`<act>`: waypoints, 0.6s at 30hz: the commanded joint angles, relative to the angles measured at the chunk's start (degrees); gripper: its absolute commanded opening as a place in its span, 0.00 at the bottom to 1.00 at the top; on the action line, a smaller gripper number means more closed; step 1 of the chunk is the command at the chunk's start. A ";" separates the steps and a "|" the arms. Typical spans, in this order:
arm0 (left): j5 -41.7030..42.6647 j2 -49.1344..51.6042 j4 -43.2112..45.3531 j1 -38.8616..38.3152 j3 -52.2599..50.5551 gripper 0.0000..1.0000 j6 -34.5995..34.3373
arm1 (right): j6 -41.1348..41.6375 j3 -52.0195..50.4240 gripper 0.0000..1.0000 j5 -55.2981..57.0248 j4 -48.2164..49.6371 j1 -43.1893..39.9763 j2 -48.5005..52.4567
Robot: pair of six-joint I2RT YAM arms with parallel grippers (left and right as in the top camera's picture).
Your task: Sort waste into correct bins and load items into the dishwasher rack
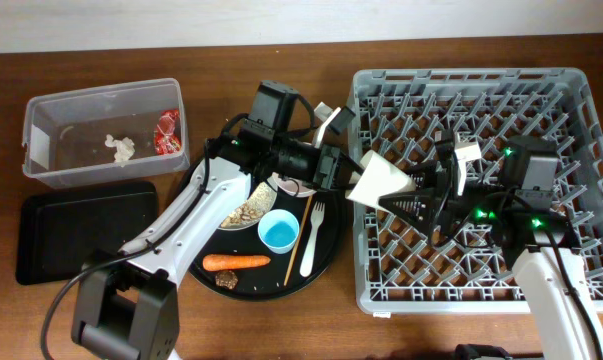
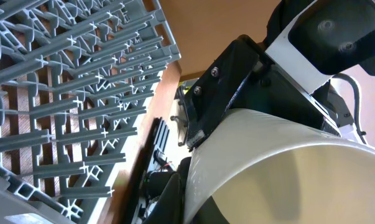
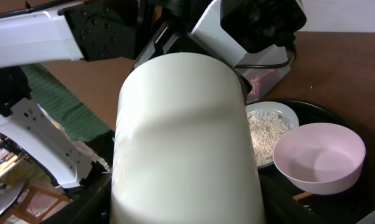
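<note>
The small white cup (image 1: pixel 381 180) hangs on its side over the left edge of the grey dishwasher rack (image 1: pixel 581 100). My left gripper (image 1: pixel 346 175) is shut on its rim (image 2: pixel 231 193). My right gripper (image 1: pixel 406 200) meets it from the rack side, with black fingers still closing around the cup (image 3: pixel 181 143). The round black tray (image 1: pixel 326 262) holds the white plate with rice (image 1: pixel 249 212), the pink bowl (image 3: pixel 318 155), the light blue cup (image 1: pixel 279 232), the fork (image 1: pixel 319 235), the chopsticks (image 1: pixel 306 235), the carrot (image 1: pixel 236 263) and the brown lump (image 1: pixel 226 282).
The clear tub (image 1: pixel 101 100) at the back left holds the white napkin (image 1: pixel 121 148) and the red wrapper (image 1: pixel 168 130). The flat black tray (image 1: pixel 81 235) lies in front of it. The rack's upright pegs (image 2: pixel 63 93) stand just under the cup.
</note>
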 commanded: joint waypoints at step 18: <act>-58.66 -8.11 -36.85 16.72 0.68 0.38 11.87 | 20.94 25.14 0.22 82.36 -49.18 -23.30 -1.05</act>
